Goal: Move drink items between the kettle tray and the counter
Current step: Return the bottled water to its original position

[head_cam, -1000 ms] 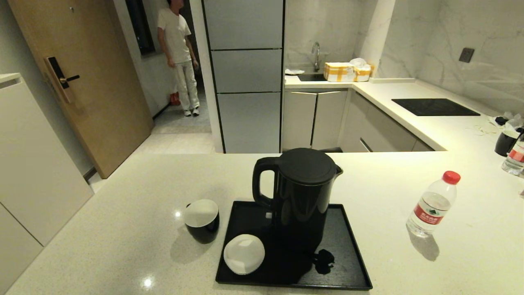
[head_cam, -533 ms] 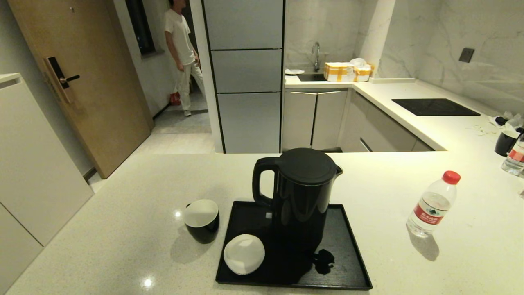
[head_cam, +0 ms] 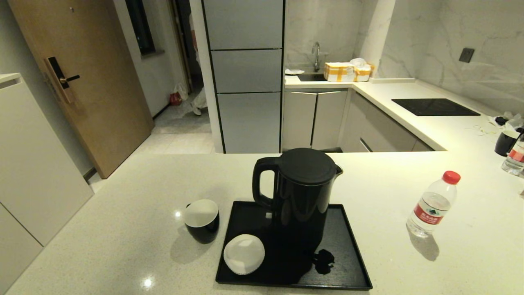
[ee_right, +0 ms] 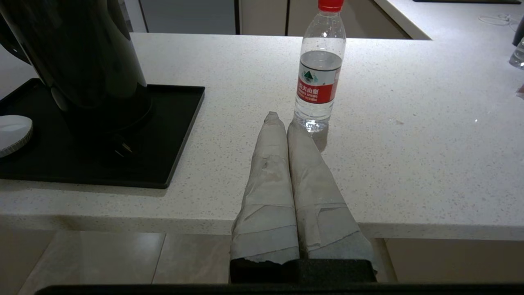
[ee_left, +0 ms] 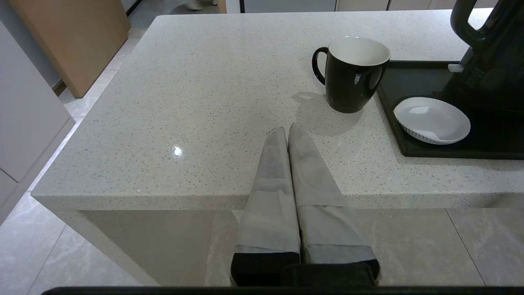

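Observation:
A black handled cup (head_cam: 201, 220) (ee_left: 351, 73), white inside, stands on the cream counter (head_cam: 123, 205) just left of the black kettle tray (head_cam: 348, 262) (ee_left: 393, 135) (ee_right: 172, 135). The clear water bottle (head_cam: 432, 205) (ee_right: 320, 69) with red cap and label stands upright on the counter to the tray's right. The tall black kettle (head_cam: 301, 196) and a white saucer (head_cam: 244, 254) sit on the tray. My left gripper (ee_left: 287, 130) is shut and empty near the counter's front edge, short of the cup. My right gripper (ee_right: 282, 121) is shut and empty, just short of the bottle. Neither gripper shows in the head view.
A second black cup (head_cam: 506, 142) and another bottle (head_cam: 515, 157) stand at the far right of the counter. A black cooktop (head_cam: 434, 106) lies on the back counter, with a sink tap (head_cam: 316, 53) and yellow boxes (head_cam: 346, 71) beyond. A wooden door (head_cam: 82, 82) stands at left.
The person in white in the doorway has walked almost out of sight. The cup, bottle, kettle and tray have not moved.

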### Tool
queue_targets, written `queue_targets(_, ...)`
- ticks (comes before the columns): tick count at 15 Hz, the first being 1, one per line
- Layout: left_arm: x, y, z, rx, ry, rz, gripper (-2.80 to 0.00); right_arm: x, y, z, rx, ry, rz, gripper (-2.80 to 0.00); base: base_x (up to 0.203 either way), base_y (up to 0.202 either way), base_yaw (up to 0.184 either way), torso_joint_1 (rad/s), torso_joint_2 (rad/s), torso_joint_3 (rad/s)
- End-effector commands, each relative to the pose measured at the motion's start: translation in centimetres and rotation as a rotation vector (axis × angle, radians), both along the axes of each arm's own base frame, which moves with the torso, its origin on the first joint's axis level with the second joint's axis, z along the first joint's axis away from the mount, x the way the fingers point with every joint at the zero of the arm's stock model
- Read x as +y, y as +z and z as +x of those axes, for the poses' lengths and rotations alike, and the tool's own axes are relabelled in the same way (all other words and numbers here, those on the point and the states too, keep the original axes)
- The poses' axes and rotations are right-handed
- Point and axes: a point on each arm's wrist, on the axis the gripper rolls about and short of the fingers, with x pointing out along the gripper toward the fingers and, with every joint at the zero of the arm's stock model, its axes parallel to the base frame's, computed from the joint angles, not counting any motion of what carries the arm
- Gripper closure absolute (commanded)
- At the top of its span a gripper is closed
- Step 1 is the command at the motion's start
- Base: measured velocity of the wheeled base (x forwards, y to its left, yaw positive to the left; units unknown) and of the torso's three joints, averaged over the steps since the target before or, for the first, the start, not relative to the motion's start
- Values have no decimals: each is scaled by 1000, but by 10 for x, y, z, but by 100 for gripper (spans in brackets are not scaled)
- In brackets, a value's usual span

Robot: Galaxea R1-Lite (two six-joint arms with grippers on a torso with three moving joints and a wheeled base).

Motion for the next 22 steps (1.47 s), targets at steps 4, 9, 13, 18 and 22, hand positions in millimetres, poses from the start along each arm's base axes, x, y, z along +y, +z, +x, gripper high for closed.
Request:
queue_targets(4,0,0,0,-1,1,0,0,0,0,0,0,-1,5,0,0,0,0,0,0,0)
queue_targets(9,0,0,0,-1,1,0,0,0,31,-5,-28,2,81,0,0,0,0,0,0,0)
queue_targets(13,0,0,0,-1,0,0,0,0,123,-14,221,-20,215,0,0,0,0,0,0,0)
queue_targets(18,0,0,0,-1,1,0,0,0,107,88,894,-107,336,0,0,0,0,0,0,0)
queue_targets(22,0,0,0,-1,1,1,0,-4,49,178,1157,-224,400,0,0,0,0,0,0,0)
